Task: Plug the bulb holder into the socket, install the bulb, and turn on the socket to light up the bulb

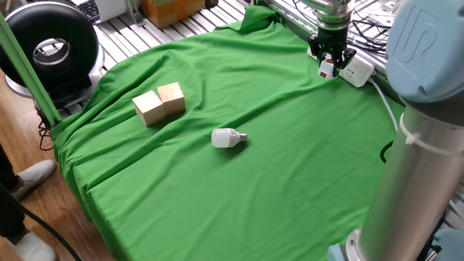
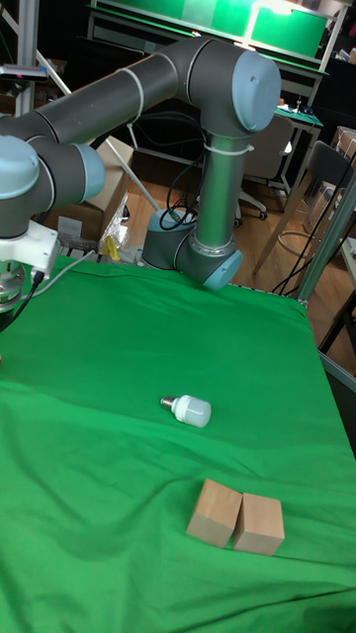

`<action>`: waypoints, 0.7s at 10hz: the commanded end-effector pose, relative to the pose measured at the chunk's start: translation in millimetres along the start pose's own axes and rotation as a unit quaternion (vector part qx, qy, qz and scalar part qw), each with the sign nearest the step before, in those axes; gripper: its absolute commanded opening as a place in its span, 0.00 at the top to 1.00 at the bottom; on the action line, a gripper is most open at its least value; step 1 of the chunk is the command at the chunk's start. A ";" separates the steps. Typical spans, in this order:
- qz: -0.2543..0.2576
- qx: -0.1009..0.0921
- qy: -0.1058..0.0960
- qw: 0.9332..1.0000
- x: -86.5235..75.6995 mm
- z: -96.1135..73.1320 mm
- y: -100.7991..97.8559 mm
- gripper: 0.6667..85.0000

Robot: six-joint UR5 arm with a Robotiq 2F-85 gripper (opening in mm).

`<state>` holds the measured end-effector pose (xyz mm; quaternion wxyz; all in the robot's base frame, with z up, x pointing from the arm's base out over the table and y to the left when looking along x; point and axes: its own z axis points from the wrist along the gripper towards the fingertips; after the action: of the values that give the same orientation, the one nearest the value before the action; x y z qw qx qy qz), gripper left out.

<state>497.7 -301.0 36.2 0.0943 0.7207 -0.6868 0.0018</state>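
Fingers (image 1: 325, 56): clamped on bulb holder (image 1: 326, 70), at socket (image 1: 354, 70); table's one o'clock
Bulb (image 1: 227, 138): lying mid-cloth

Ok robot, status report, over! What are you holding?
Gripper shut on bulb holder, right at the socket. Bulb lying mid-cloth, untouched. Wooden blocks well clear. Nothing in the way.

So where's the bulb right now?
The bulb lies on its side near the middle of the green cloth, right of the two wooden blocks in the fixed view and far from the gripper.
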 end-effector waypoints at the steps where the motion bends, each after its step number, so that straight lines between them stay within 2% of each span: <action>1: 0.001 0.002 0.002 1.000 1.0 -4.1 -1.7 1.00; 3: -0.006 0.011 0.015 1.000 9.1 -1.7 -7.9 1.00; 7: -0.006 0.009 0.011 1.000 9.7 3.3 -7.6 1.00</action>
<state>504.1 -310.7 34.4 0.1002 0.7270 -0.6791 0.0161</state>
